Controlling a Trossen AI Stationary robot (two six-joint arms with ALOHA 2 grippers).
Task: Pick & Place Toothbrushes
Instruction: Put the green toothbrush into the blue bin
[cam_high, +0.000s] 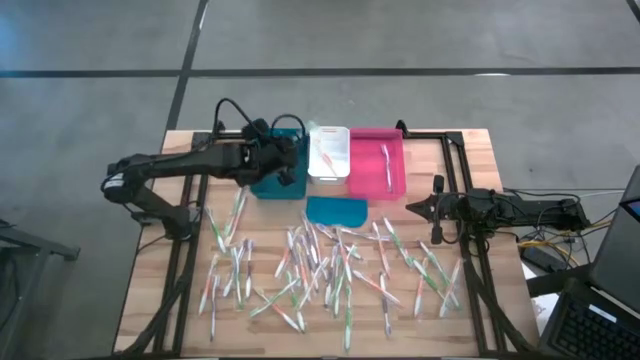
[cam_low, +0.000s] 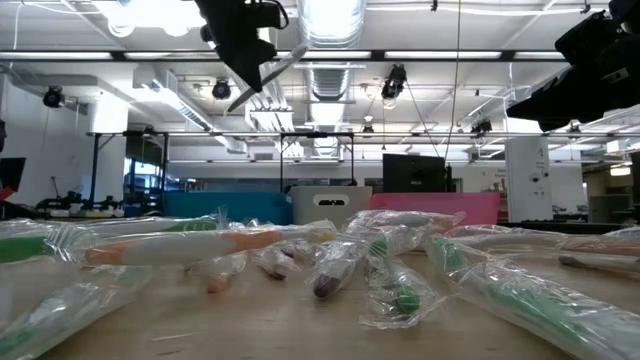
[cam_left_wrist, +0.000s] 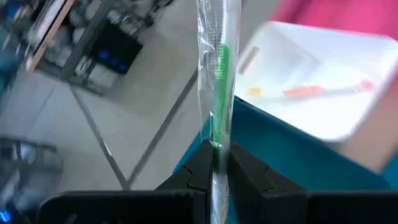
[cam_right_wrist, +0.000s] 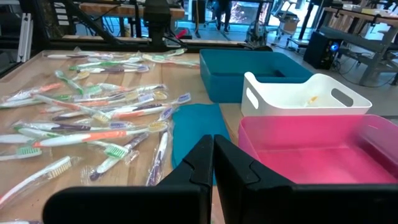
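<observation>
A wrapped green toothbrush (cam_left_wrist: 219, 81) is clamped in the left gripper (cam_high: 283, 160), raised above the teal bin (cam_high: 268, 185). Placing step; release into that bin is judged next. Right gripper (cam_high: 432, 207), fingers together, waits beside the pink bin (cam_high: 398, 165).

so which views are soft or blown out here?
Left wrist view: motion-blurred throughout, white bin smeared, wrapped green toothbrush fairly sharp. Low view: ceiling lights blown out, nearest toothbrushes out of focus. High and right wrist views: evenly lit.
</observation>
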